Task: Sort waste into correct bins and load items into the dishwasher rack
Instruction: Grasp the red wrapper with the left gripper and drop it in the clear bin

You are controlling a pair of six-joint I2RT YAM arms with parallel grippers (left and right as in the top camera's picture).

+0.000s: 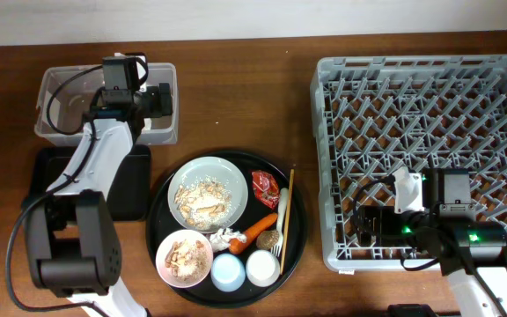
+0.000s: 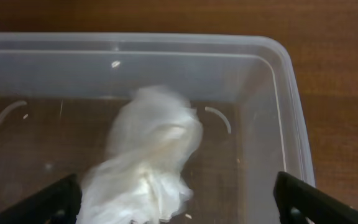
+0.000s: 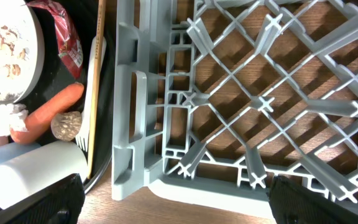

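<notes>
The left claw [image 2: 179, 199], spread wide above the clear tub [image 2: 278, 74] to the upper left of the round black tray [image 1: 161, 207], frames a blurred white tissue [image 2: 151, 155], probably loose. The right claw [image 3: 179, 199], parted and empty, hovers just right of the tray, nearer the carrot piece [image 1: 258, 229], which lies diagonally.

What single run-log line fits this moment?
left gripper: open above clear tub, blurred tissue in it | right gripper: open, empty, over rack edge | round tray: holds plate, carrot
</notes>
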